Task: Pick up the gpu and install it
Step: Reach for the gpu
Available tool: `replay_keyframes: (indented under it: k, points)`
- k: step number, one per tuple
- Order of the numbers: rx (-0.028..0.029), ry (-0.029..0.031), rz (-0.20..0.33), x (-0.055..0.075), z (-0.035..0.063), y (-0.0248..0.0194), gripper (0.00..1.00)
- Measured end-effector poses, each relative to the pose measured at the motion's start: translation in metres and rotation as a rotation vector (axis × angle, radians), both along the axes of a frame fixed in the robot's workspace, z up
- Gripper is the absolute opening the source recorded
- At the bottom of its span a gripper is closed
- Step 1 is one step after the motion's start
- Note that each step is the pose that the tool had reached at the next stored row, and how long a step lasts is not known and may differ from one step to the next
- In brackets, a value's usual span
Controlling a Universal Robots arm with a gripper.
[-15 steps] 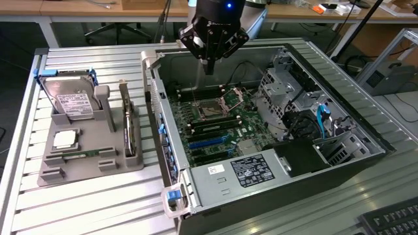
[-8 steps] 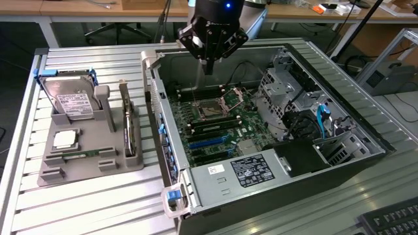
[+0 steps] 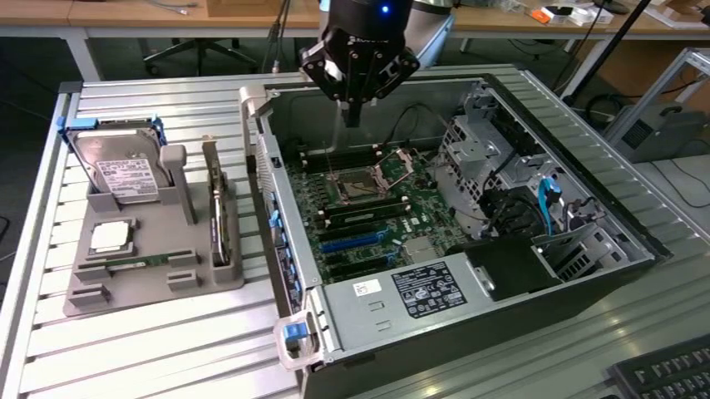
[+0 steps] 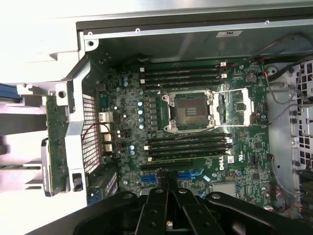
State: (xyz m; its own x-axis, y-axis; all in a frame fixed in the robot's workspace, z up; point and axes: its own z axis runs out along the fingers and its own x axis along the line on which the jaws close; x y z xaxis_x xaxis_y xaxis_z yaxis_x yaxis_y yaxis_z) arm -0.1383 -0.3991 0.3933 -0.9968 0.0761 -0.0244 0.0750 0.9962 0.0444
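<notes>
The exterior view looks down aslant from high, well back, over the open black metal computer case (image 3: 500, 341) on the grey slatted table (image 3: 145, 349). The wrist view faces straight down, near the green motherboard (image 4: 132, 98), which both views share.

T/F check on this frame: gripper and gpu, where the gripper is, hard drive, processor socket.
1. The gripper holds the gpu. False: it is shut on nothing, and the gpu stands in the grey holder.
2. The gripper hangs over the open computer case. True.
3. The hard drive stands in the holder. True.
4. The processor socket is closed. False: its lid is flipped open.
</notes>
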Motion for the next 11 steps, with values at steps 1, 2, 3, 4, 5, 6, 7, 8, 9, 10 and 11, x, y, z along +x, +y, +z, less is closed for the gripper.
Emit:
replay_keyframes:
  k: [1, 2, 3, 4, 5, 6, 7, 8, 9, 10, 11]
  points:
    - [0.0000, 0.0000, 0.000, -0.0002, 0.0000, 0.0000, 0.11]
    - [0.0000, 0.0000, 0.000, -0.0005, 0.0000, 0.0000, 0.11]
    - [-0.0001, 0.0000, 0.000, -0.0006, 0.0000, 0.0000, 0.11]
    - [0.0000, -0.0001, 0.000, -0.0011, 0.0000, 0.0000, 0.11]
    - [0.0000, -0.0001, 0.000, -0.0016, 0.0000, 0.0000, 0.11]
    - [0.0000, 0.0000, 0.000, -0.0017, 0.0000, 0.0000, 0.11]
    - [0.0000, 0.0000, 0.000, -0.0018, 0.0000, 0.0000, 0.11]
    - [0.0000, 0.0000, 0.000, -0.0020, 0.0000, 0.0000, 0.11]
    - [0.0000, -0.0001, 0.000, -0.0022, 0.0000, 0.0000, 0.11]
    - [0.0000, -0.0001, 0.000, -0.0023, 0.0000, 0.0000, 0.11]
    - [-0.0001, 0.0000, 0.000, -0.0025, 0.0000, 0.0000, 0.11]
